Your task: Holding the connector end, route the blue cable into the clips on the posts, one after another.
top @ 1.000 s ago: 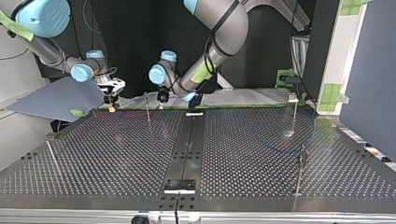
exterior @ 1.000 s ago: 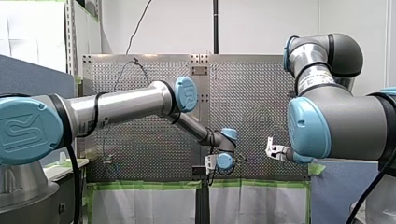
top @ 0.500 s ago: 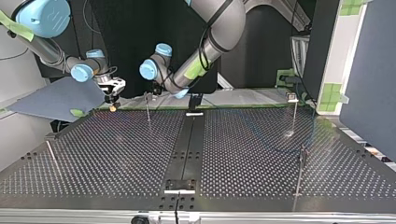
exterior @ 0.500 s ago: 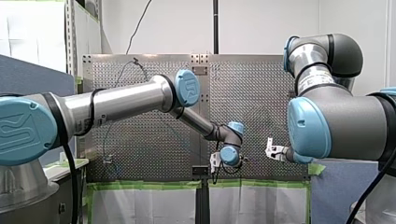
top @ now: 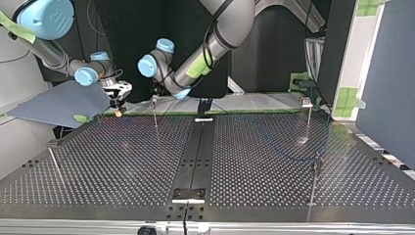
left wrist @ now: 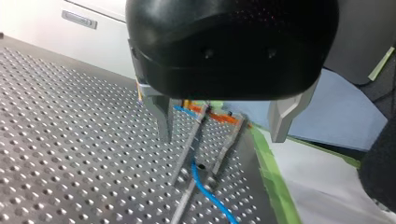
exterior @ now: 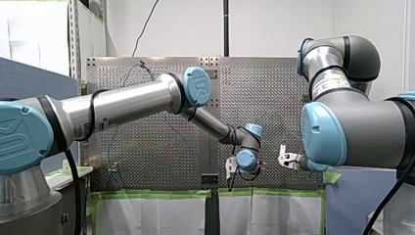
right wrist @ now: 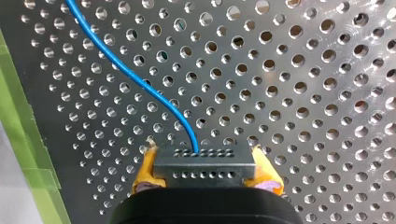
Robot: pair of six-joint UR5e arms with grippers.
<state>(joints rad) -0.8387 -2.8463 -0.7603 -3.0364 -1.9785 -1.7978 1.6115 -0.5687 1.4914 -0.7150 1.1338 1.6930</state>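
My right gripper (right wrist: 205, 171) is shut on the grey connector (right wrist: 205, 161), held between its yellow pads (right wrist: 145, 173). The blue cable (right wrist: 140, 81) leaves the connector and curves away over the perforated plate. In the top view this gripper (top: 117, 111) hangs at the far left edge of the table. My left gripper (left wrist: 224, 126) is open, with its metal fingers (left wrist: 163, 116) either side of a thin post (left wrist: 194, 149). A stretch of blue cable (left wrist: 205, 189) runs past the post. The same post (top: 154, 110) stands just right of my right gripper in the top view.
Other thin posts stand on the perforated table (top: 122, 161): one at the far right (top: 309, 117), one at the near right (top: 315, 178), one at the near left (top: 54, 164). Green tape (left wrist: 271, 177) lines the table's edge. A black rail (top: 195, 152) runs down the middle.
My left arm's wrist has swung toward the top view's left and risen, closing on my right gripper. My right arm has stayed still with the connector.
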